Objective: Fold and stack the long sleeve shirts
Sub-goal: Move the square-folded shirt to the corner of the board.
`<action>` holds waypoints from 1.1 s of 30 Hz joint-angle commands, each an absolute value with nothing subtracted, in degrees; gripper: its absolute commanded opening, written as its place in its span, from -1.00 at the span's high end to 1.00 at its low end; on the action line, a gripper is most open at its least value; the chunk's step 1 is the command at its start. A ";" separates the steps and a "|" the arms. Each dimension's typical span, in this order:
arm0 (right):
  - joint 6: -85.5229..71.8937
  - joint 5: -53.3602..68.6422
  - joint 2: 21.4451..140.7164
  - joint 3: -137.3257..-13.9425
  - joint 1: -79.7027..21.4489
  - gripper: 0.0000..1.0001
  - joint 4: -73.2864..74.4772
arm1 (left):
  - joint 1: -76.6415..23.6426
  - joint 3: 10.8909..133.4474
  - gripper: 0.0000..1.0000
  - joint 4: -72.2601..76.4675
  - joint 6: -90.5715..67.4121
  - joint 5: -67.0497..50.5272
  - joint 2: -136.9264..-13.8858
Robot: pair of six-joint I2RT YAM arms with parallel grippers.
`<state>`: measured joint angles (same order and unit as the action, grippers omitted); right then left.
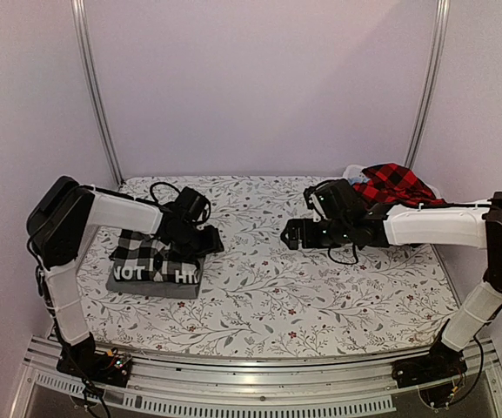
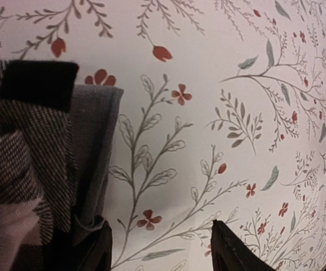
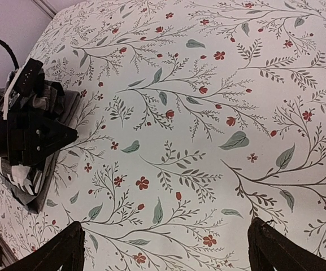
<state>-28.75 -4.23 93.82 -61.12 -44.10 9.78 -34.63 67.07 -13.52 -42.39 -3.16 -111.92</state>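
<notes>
left claw point(image 2: 161, 251) spread just beside check shirt point(image 2: 21, 141) stacked on grey shirt point(image 2: 92, 147), right claw point(image 3: 168, 251) spread, well apart

The table is viewed from above and behind the arm bases in the top external view, with the floral tablecloth point(image 1: 268, 287) spread across the middle of the frame. The left wrist view is held very close to that cloth, its fingertips point(image 2: 233, 251) at the bottom edge and the folded shirts point(image 2: 27, 147) cropped at the left. The right wrist view is set higher and faces across the table. The left arm point(image 3: 27, 135) is seen over the same shirts point(image 3: 21, 175) at mid left.
</notes>
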 commanded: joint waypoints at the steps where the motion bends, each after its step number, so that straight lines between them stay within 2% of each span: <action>1: -29.26 -3.69 94.80 -61.37 -43.72 -0.98 8.53 | -30.08 61.27 -0.19 -13.45 -43.44 -0.95 -109.07; 20: -29.03 -3.55 95.36 -60.78 -43.69 -0.98 8.93 | -18.35 42.74 -0.19 -15.32 -39.32 -2.70 -90.58; 33: -28.99 -3.63 95.06 -61.02 -43.68 -0.98 9.48 | -18.22 48.06 -0.20 -17.17 -34.40 -5.58 -88.50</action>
